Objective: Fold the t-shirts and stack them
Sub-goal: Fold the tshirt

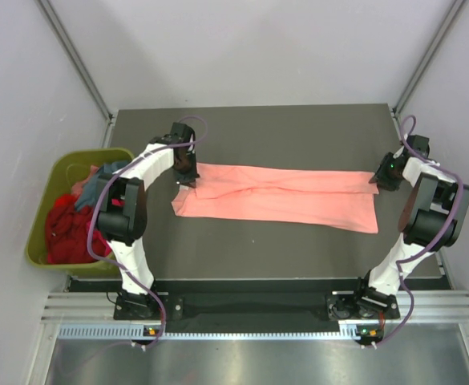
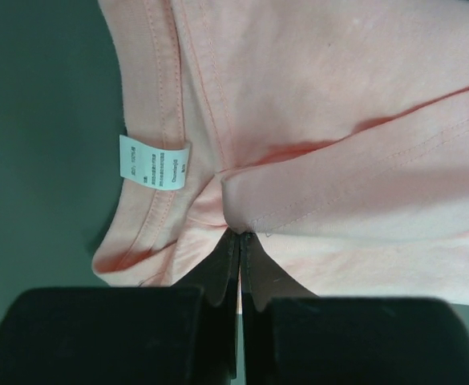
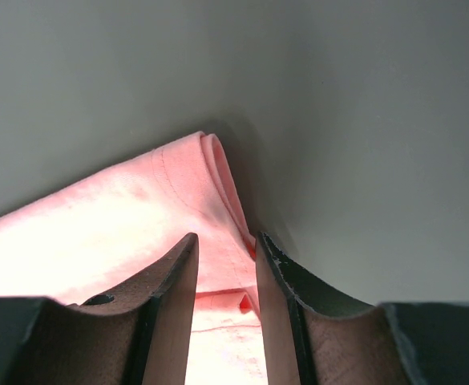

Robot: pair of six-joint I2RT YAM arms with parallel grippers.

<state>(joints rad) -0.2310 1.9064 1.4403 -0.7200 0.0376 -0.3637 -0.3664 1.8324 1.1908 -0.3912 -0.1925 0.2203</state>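
My left gripper (image 1: 188, 183) was closed tight on the salmon-pink t-shirt (image 1: 282, 196), the two fingertips (image 2: 232, 269) pressed together on a pinch of cloth at its left end. Seen from that wrist, the fabric puckered where the tips met, and the white neck label (image 2: 154, 163) lay flat on the collar band just beside the pinch.

My right gripper (image 1: 376, 183) sat at the shirt's far right end. Its jaws stood partly apart with a rolled edge of the pink cloth running up between them. I could not tell whether they were actually clamping the cloth or only straddling it.

The shirt lay on the dark counter (image 1: 258, 132) as a long, narrow band, folded lengthwise and stretched from one gripper to the other, its lower layer spreading a little wider toward the near side.

Off the counter's left edge stood the olive-green bin (image 1: 40, 210), holding a heap of other t-shirts: a red one (image 1: 66, 233) toward the front and a teal-blue one (image 1: 99, 183) on top near the back.
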